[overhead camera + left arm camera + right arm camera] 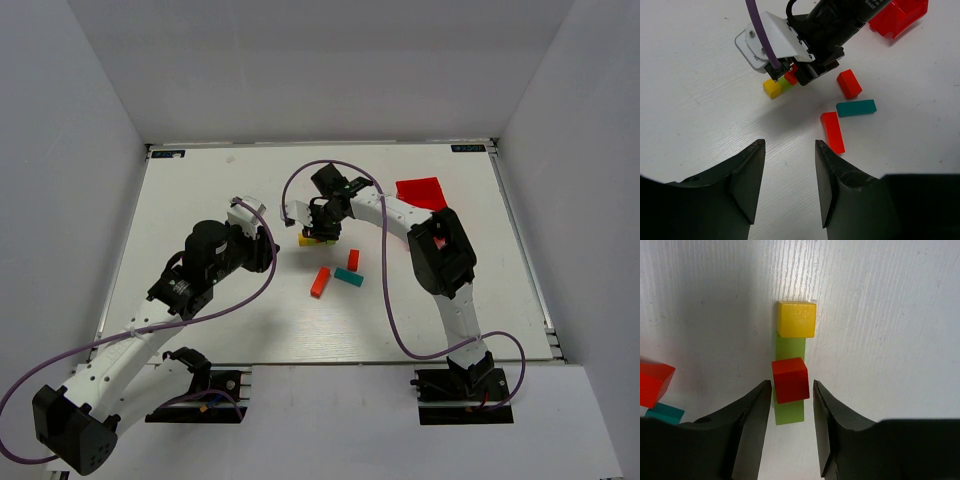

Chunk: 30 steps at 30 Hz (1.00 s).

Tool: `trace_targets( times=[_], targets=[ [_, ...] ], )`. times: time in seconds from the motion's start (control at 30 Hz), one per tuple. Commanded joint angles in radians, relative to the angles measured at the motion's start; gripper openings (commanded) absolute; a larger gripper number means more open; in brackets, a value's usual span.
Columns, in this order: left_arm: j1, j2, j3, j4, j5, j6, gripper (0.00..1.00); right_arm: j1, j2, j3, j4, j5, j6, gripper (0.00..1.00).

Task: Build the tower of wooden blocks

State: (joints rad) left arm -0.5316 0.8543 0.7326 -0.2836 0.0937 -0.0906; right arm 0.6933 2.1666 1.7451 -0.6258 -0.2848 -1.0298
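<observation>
In the right wrist view a red cube (790,380) sits on a green bar (789,413) that lies flat on the table, with a yellow cube on the table at the bar's end. My right gripper (791,383) is open, with a jaw on each side of the red cube and a thin gap on both sides. From above, the right gripper (322,228) hangs over this stack, where the yellow cube (305,241) shows. An orange bar (320,282), a teal bar (348,277) and a red block (353,260) lie loose nearby. My left gripper (789,143) is open and empty, left of the stack.
A red plastic bin (422,191) stands at the back right, behind the right arm; it also shows in the left wrist view (898,15). The loose orange bar (832,131), teal bar (856,107) and red block (849,83) lie just ahead of the left gripper.
</observation>
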Motion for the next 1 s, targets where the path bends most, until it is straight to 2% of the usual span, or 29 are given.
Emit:
trace_targets(
  times=[0.0,0.17,0.2,0.4,0.43,0.97],
  targets=[
    [0.005,-0.021,0.008,0.011,0.000,0.000,0.55,0.005,0.010,0.027,0.012,0.001,0.004,0.45],
    [0.005,-0.021,0.008,0.011,0.000,0.000,0.55,0.005,-0.001,0.027,0.011,-0.002,0.005,0.50],
    [0.005,-0.021,0.008,0.011,0.000,0.000,0.55,0.005,0.002,0.027,0.011,-0.005,0.005,0.54],
    [0.005,-0.021,0.008,0.011,0.000,0.000,0.55,0.005,-0.004,0.017,0.024,-0.002,0.008,0.58],
    [0.005,-0.021,0.008,0.011,0.000,0.000,0.55,0.003,-0.004,0.017,0.023,-0.002,0.010,0.61],
    [0.005,-0.021,0.008,0.011,0.000,0.000,0.55,0.006,-0.001,0.004,0.054,0.006,0.028,0.62]
  ],
)
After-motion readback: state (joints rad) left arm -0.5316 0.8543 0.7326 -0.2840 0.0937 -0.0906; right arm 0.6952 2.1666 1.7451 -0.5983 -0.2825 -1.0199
